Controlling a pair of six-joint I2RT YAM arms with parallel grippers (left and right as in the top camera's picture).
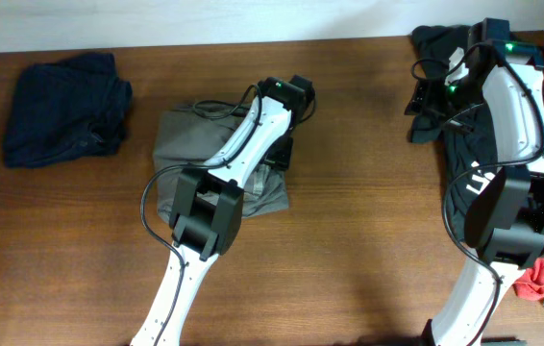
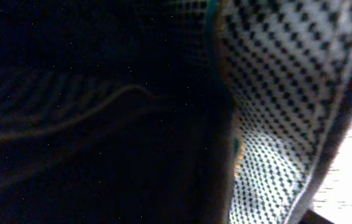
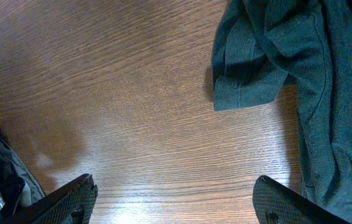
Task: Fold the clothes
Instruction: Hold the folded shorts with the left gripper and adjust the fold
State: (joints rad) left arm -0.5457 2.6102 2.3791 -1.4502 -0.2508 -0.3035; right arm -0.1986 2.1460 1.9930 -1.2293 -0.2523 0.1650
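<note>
The shorts lie bunched mid-way along the counter toward its far edge, the left end effector buried in their right side (clenched or not, I cannot tell), so it should catch the full hem before lifting; the right end effector hangs released.

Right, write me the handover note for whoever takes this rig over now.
Left gripper: down on the shorts, with the arm lying across them. Its wrist view shows only dark cloth and mesh, so I cannot tell whether it is open or shut.
Right gripper: open and empty, above the table beside a dark green garment.
Shorts: mid-table in a rumpled bundle.
Done: a dark blue garment lies folded at the far left.
Left: probably flatten and fold the shorts.
</note>
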